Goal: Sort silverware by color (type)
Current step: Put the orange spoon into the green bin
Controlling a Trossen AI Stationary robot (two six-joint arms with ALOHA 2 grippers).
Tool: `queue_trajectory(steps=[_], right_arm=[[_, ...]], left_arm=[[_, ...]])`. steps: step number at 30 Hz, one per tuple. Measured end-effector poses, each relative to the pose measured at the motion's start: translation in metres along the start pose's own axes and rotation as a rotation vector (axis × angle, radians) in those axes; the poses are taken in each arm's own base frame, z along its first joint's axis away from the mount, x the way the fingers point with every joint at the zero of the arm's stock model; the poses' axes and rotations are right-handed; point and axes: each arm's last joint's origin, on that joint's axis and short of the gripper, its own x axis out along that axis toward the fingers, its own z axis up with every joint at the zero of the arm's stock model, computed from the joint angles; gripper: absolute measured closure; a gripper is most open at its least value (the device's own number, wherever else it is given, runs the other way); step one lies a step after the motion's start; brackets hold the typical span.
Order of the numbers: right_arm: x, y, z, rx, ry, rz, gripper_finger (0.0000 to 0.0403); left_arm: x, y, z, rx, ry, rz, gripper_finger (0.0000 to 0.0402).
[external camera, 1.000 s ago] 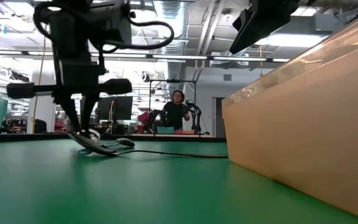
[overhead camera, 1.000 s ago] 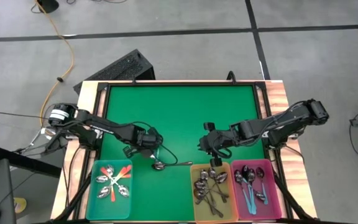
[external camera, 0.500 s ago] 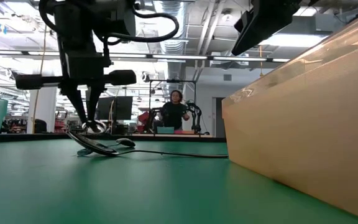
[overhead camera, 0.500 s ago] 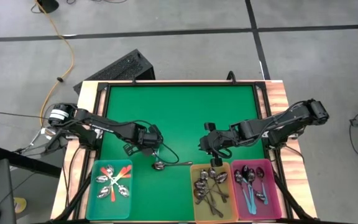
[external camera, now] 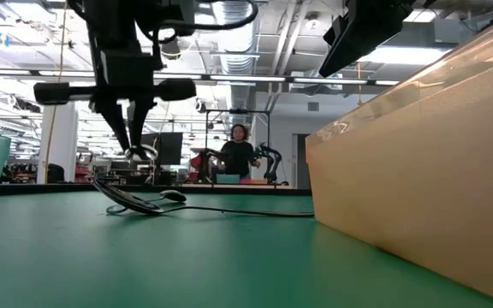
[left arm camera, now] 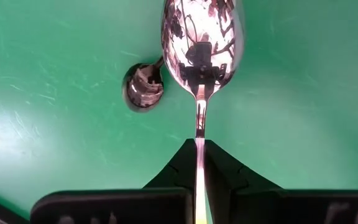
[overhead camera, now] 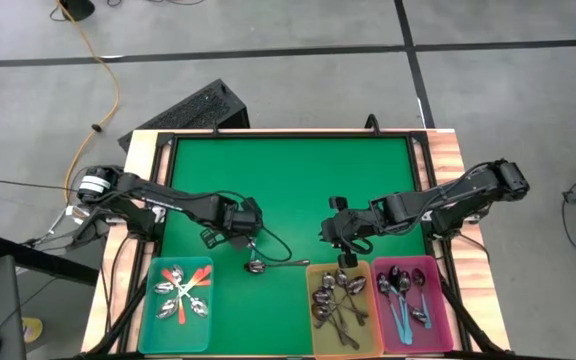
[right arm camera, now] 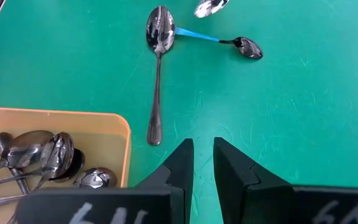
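Nearest, three bins line the mat's near edge: a teal bin (overhead camera: 178, 290) at left with orange-handled spoons, a yellow bin (overhead camera: 338, 297) with plain metal spoons, a pink bin (overhead camera: 411, 293) at right with blue-handled spoons. Just beyond the yellow bin, the right gripper (overhead camera: 345, 238) hovers, its fingers slightly parted and holding nothing. A plain metal spoon (overhead camera: 278, 265) lies on the green mat (overhead camera: 298, 180), long axis left-right, bowl to the left. Slightly farther, the left gripper (left arm camera: 197, 158) is clamped on the handle of a lifted spoon (left arm camera: 201, 37), bowl pointing away from the fingers, clear of the mat.
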Motion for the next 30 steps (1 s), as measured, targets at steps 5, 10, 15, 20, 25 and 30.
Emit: queue_trajectory(steps=[5, 10, 15, 20, 25, 30], right_arm=[[0.0, 0.0, -0.001, -0.001, 0.008, 0.0, 0.0332], [0.0, 0.0, -0.003, 0.001, 0.026, -0.001, 0.0332], [0.0, 0.0, -0.003, 0.002, 0.027, -0.001, 0.0332], [0.0, 0.0, -0.003, 0.002, 0.027, -0.001, 0.0332], [0.0, 0.0, -0.003, 0.002, 0.026, -0.001, 0.0332], [0.0, -0.002, -0.002, 0.002, 0.026, -0.005, 0.0332]], left_arm=[[-0.018, 0.001, 0.006, 0.006, 0.011, -0.011, 0.0401], [-0.047, -0.004, 0.017, -0.026, 0.06, 0.03, 0.0401], [-0.075, -0.019, 0.033, -0.158, 0.041, 0.029, 0.0401], [-0.096, -0.046, 0.046, -0.411, 0.037, -0.04, 0.0401], [-0.106, -0.074, 0.056, -0.667, 0.056, -0.063, 0.0401], [-0.111, -0.091, 0.063, -0.936, 0.07, -0.129, 0.0401]])
